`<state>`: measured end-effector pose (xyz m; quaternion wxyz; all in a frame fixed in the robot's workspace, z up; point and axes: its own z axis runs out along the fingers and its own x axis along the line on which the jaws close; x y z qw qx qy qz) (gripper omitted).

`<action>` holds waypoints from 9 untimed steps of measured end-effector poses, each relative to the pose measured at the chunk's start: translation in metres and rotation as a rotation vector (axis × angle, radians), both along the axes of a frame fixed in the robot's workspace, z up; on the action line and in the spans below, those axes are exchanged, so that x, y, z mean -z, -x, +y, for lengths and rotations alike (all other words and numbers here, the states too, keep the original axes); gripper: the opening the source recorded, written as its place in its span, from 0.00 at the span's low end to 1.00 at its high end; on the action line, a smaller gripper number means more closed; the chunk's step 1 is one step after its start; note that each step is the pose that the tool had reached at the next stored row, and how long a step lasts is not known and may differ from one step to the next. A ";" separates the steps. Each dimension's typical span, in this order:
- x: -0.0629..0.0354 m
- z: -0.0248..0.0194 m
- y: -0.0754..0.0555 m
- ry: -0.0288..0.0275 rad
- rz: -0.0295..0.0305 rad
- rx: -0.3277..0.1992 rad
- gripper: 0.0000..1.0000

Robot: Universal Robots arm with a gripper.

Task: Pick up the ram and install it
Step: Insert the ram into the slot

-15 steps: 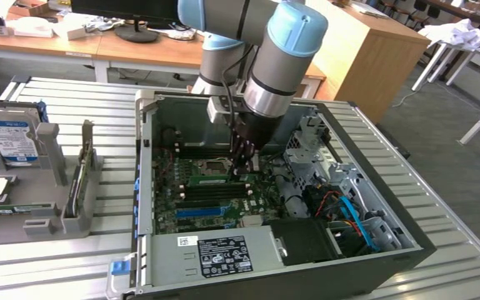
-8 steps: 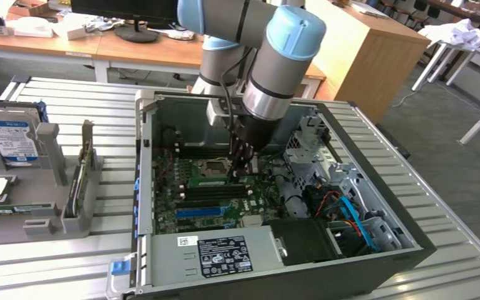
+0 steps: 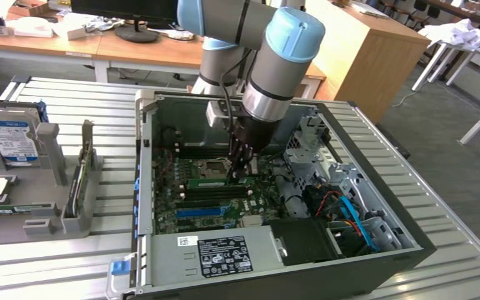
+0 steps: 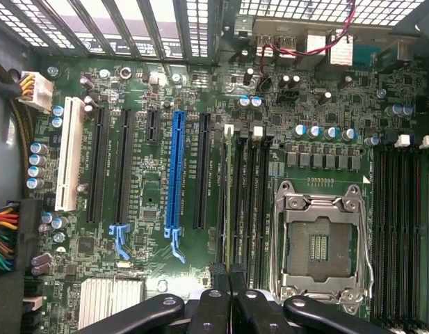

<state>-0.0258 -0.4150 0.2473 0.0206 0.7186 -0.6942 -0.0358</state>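
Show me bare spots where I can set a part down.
Free: the slatted table between the grey holder and the table's near edge, and the strip behind the holder. Crowded: inside the case, where the gripper hangs over the motherboard.

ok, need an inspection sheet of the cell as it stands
surface: slatted metal table, open PC case lying on it.
job's things: ram lies along a slot on the motherboard, in the slot bank next to the CPU socket; whether it is fully seated cannot be told.
clutter: grey fixture on the exterior view's left, holding a hard drive.
grippers: gripper shut, down inside the case, tips at the ram's end; contact cannot be told.
cables: red wire by the case wall; coloured bundle; blue cable inside the case.
surroundings: wooden desks, monitor, grey floor.
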 end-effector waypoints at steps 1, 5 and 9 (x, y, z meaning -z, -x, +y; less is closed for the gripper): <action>0.0001 0.0001 0.000 -0.0002 -0.0014 0.000 0.12; 0.0001 0.0000 0.001 -0.0002 -0.0047 0.000 0.12; 0.0005 0.0000 0.001 0.0000 -0.0047 0.001 0.12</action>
